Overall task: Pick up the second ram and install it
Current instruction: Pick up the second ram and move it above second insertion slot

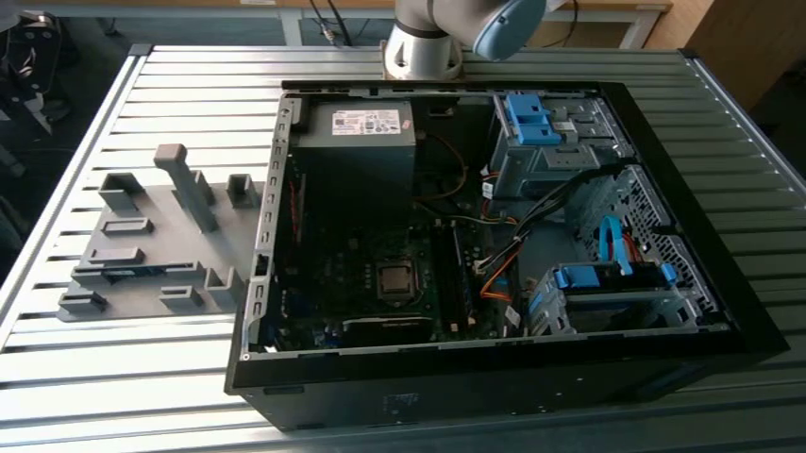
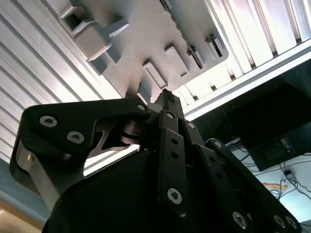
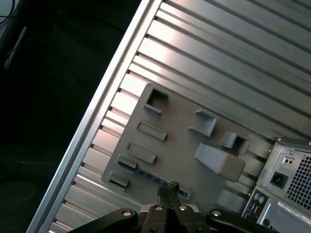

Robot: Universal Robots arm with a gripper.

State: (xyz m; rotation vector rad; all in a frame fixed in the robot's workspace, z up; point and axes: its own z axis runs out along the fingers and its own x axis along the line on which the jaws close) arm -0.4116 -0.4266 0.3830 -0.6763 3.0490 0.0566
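Note:
The second ram [image 1: 128, 274] lies on edge in a slot of the grey holder tray [image 1: 151, 247], on the exterior view's left, beside the open computer case [image 1: 504, 236]. In the first wrist view it is a thin blue strip [image 3: 146, 173] held between two small grey blocks of the tray [image 3: 180, 141]. My gripper [image 3: 170, 188] hangs well above the tray with its two fingertips pressed together and nothing between them. In that view the tips line up over the ram's end nearer the case. In the second wrist view the gripper [image 2: 167, 96] points at the tray [image 2: 141, 39].
The tray carries a tall grey post [image 1: 189, 189] and several low blocks. The case stands on a slatted metal table [image 1: 151, 85], with the arm's base [image 1: 422, 52] behind it. Cables and blue drive latches [image 1: 529, 118] fill the case's right side. The table edge [image 3: 97, 121] runs near the tray.

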